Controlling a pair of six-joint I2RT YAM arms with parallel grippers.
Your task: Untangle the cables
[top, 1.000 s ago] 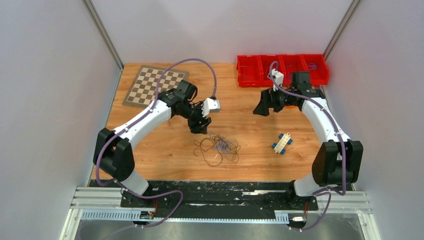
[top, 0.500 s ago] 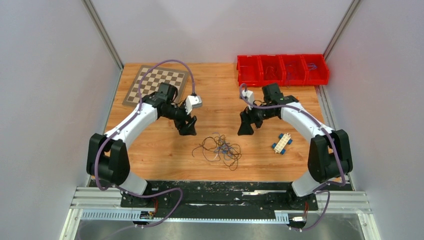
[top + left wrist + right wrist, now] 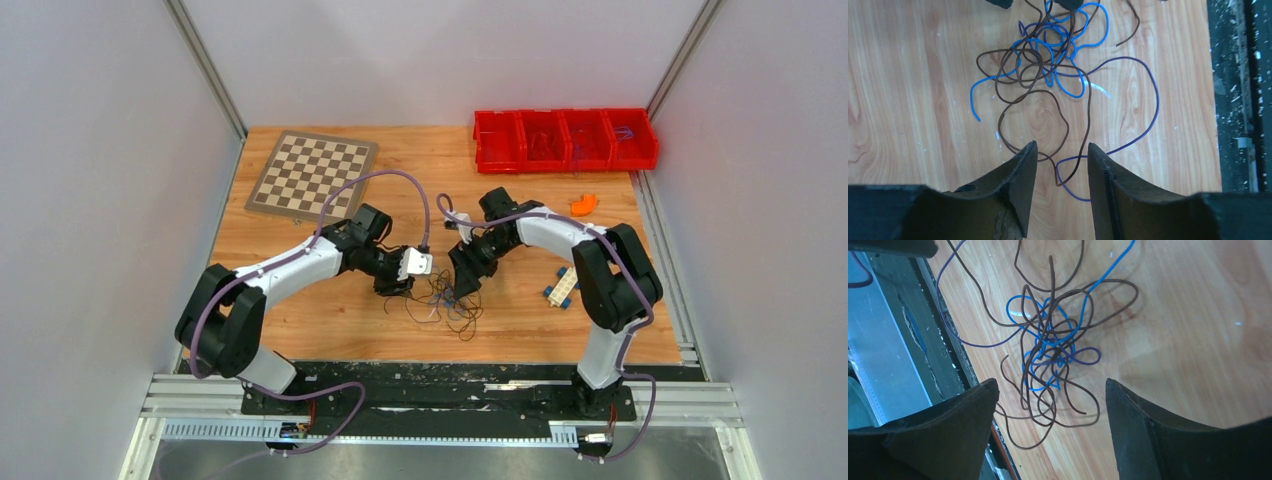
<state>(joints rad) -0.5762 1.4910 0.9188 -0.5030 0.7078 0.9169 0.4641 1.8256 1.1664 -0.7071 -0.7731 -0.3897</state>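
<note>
The cables (image 3: 440,298) sit knotted in one heap on the surface (image 3: 520,325), left tool (image 3: 1060,150) half-parted astride a brown loop (image 3: 1034,106) at the heap's edge, right tool (image 3: 1050,387) wide open above its middle, gripping nothing, poised, I'd say, to tug opposite ways.

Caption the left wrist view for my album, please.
Open left gripper poised over tangled brown, blue and purple cables on a wooden table.

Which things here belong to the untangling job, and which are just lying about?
Job: tangled cables, left claw, right claw, perhaps red bins (some wire inside).
Lying about: chessboard, orange piece, blue-white toy block.
</note>
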